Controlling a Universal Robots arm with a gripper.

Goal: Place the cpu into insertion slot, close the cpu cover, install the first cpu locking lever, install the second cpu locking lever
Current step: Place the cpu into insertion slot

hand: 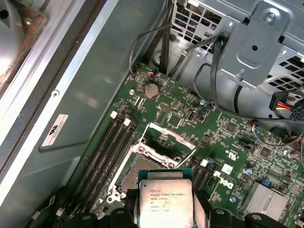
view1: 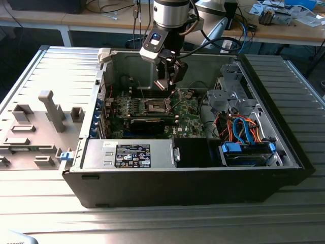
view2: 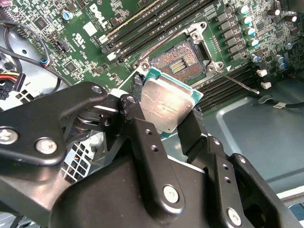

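My gripper (view1: 170, 81) hangs inside the open computer case, a little above the green motherboard (view1: 189, 116). It is shut on the cpu (view2: 166, 105), a small square chip with a dull silver top and a green rim, pinched at two opposite edges between black fingers (view2: 136, 116). The cpu (hand: 164, 198) hovers tilted just off the open insertion slot (view2: 183, 59), whose contact field lies bare. The cpu cover (hand: 175, 138), a thin silvery frame, stands flipped up at the slot's far edge. A thin wire locking lever (view2: 237, 81) juts out beside the slot.
Memory slots (hand: 111, 142) run alongside the socket. A power supply box (view1: 129, 152) lies along the case's front wall, and a drive cage (view1: 246, 150) with blue and orange cables is at the exterior view's right. Grey fixture blocks (view1: 48, 109) stand outside the case.
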